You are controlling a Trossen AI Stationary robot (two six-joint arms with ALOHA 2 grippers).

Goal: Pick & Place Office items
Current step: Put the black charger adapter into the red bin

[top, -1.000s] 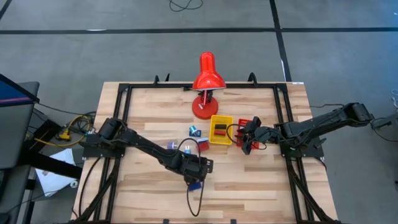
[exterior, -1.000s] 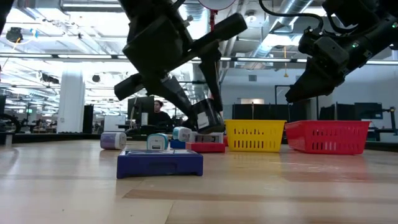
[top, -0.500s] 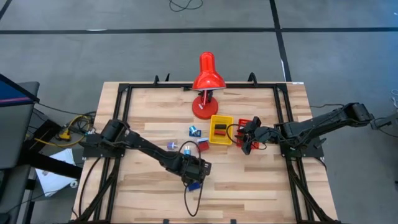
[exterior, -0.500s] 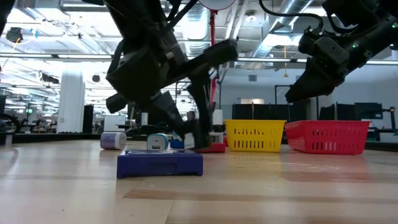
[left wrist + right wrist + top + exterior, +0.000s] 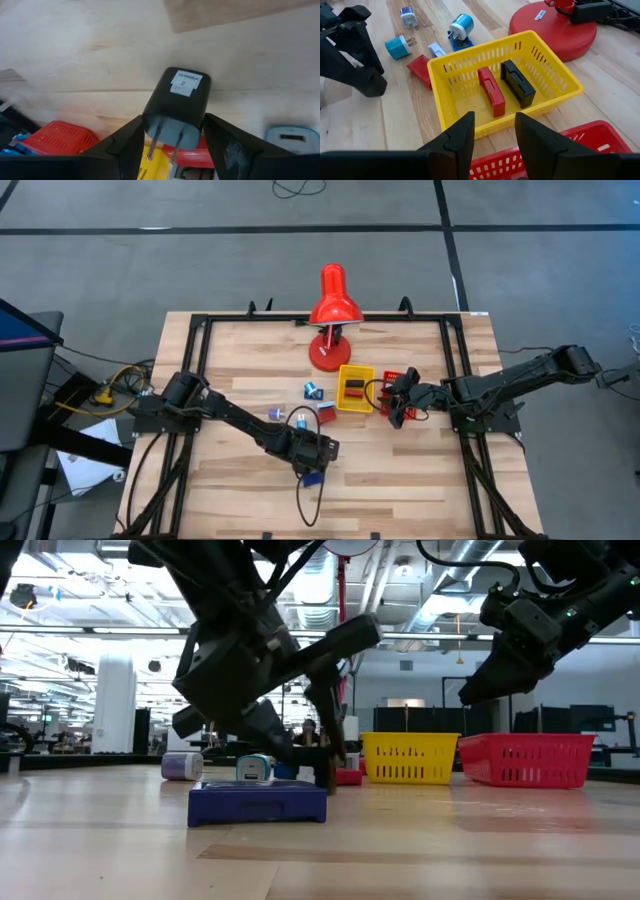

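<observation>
— Well, where does the black charger (image 5: 177,107) sit for you right now?

— Low against the tabletop (image 5: 400,470), between the two fingers of my left hand (image 5: 316,450), prongs pointing back at my wrist. The pads (image 5: 125,147) flank its sides closely, but I cannot tell whether they are pressing on it or only standing beside it.

— And the blue flat block (image 5: 258,802)?

— On the wood just beside my left hand, nearer the front edge. I would say it is the thing most likely to get knocked.

— So how do you do this well?

— As I judge it, I should centre the charger so that both pads meet its flat sides evenly and stay off the prongs. Then I should make sure of a firm grip, since the body looks smooth and could twist. After that I would lift straight up until it clears the blue block before swinging towards the yellow tray (image 5: 560,95).

— Is there room in there?

— Yes. A red block (image 5: 491,91) and a black block (image 5: 517,83) lie side by side inside, with floor left free.

— Your other arm?

— My right hand (image 5: 400,405) hangs above the trays, fingers apart, holding nothing.
</observation>
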